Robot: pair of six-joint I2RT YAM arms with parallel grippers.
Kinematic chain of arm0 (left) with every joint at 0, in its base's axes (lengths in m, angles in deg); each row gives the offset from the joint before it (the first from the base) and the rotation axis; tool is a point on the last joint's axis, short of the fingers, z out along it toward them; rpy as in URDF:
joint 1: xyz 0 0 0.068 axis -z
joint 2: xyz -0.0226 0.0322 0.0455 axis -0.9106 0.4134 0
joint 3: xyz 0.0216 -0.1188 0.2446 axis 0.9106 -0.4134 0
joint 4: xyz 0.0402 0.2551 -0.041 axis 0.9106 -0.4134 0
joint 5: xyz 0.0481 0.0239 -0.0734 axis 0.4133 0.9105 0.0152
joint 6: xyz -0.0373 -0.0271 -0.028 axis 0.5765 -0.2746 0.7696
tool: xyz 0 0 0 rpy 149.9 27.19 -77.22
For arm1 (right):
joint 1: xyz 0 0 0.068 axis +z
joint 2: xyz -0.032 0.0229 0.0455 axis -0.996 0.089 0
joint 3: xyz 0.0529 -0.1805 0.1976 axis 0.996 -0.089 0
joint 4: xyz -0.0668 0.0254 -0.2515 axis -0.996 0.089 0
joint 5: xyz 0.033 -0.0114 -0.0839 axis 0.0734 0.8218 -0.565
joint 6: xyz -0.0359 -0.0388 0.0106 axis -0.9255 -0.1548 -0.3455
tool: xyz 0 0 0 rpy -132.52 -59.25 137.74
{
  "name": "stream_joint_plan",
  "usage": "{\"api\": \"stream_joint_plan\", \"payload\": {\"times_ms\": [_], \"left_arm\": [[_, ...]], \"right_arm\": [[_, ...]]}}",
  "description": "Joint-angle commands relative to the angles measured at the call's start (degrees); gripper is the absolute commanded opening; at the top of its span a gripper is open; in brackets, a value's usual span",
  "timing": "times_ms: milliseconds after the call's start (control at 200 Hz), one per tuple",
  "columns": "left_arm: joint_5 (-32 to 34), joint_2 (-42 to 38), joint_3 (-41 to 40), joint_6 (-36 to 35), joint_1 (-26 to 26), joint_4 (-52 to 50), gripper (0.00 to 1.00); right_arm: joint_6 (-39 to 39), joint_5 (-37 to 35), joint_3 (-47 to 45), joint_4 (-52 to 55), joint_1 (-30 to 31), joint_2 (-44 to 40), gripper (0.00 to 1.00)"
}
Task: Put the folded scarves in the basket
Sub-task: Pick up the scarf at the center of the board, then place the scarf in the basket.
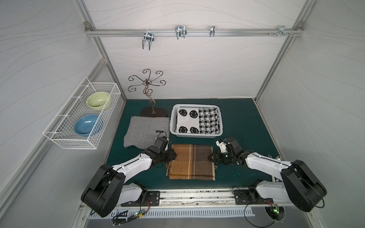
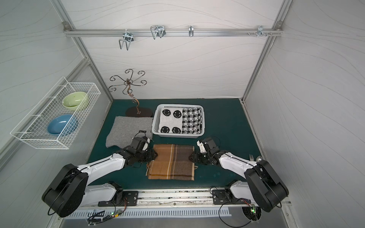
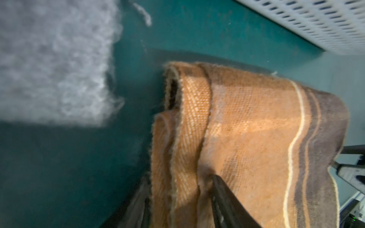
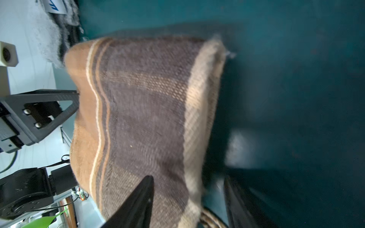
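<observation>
The folded scarf (image 1: 191, 162), brown plaid with a cream stripe, is seen lying on the green tabletop (image 1: 246, 128) in both top views, just in front of the basket (image 1: 174, 122) and outside it. The basket is occupied by a black-and-white patterned cloth (image 1: 197, 121) bearing smiling faces and checks.

The scarf is flanked by both hands: the left hand (image 1: 173, 156) is placed at its left edge and the right hand (image 1: 211, 157) at its right edge. In the right wrist view the two dark fingers (image 4: 138, 201) are shown parted. One lies over the scarf's upper face and the other stands clear of the fabric, with green tabletop visible in between, so nothing is clamped. In the left wrist view the fingers (image 3: 227, 197) are likewise spread, with the layered edge of the scarf between them. Whether the fabric is pressed there cannot be told.

A grey woollen cloth (image 1: 145, 131) is spread left of the basket, partly covered by the left arm (image 1: 136, 163). Behind it a metal stand (image 1: 151, 98) with curled branches is set near the back wall. A white wire rack (image 1: 69, 141) is fixed to the left wall, and a green bowl (image 1: 97, 100) and a blue bowl (image 1: 87, 124) are held in it. A fork (image 2: 251, 157) and a spoon (image 2: 259, 158) are glimpsed at the right edge of the tabletop.
</observation>
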Motion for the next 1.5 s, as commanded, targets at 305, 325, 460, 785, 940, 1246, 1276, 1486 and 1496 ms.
{"api": "stream_joint_plan", "payload": {"times_ms": [305, 325, 460, 785, 940, 1246, 1276, 1486, 1496], "left_arm": [[-1.1, 6.2, -2.2, 5.0, 7.9, 11.0, 0.33], [-1.2, 6.1, -2.0, 5.0, 8.1, 11.0, 0.29], [-1.4, 5.1, -1.4, 4.8, 8.4, 10.0, 0.09], [-1.2, -3.6, 1.8, 5.2, 9.1, 2.9, 0.0], [-1.0, -8.5, 6.0, 5.0, 9.9, -2.3, 0.0], [0.0, -9.6, 21.6, 2.8, 9.9, -11.2, 0.0], [0.6, -8.6, 24.2, 1.9, 9.9, -12.4, 0.0], [-0.6, 1.9, 43.7, -2.7, 5.4, -18.1, 0.0], [-0.6, 2.5, 44.6, -2.9, 5.2, -18.3, 0.0]], "right_arm": [[4.0, -1.3, 2.3, -11.7, 10.2, 13.5, 0.55], [3.9, -1.2, 2.4, -12.3, 10.2, 13.8, 0.53], [4.3, -1.1, 3.1, -13.1, 10.4, 13.9, 0.34], [1.4, -3.2, 4.9, -2.9, 10.7, 3.2, 0.0], [-0.3, -5.7, 9.2, 7.1, 11.2, -5.3, 0.0], [-6.2, -7.5, 26.4, 23.8, 10.7, -9.6, 0.0], [-7.0, -7.1, 28.6, 24.7, 10.1, -9.1, 0.0], [-12.9, -1.3, 46.8, 32.2, 1.2, -1.7, 0.0], [-13.2, -1.0, 47.7, 32.4, 0.7, -1.2, 0.0]]}}
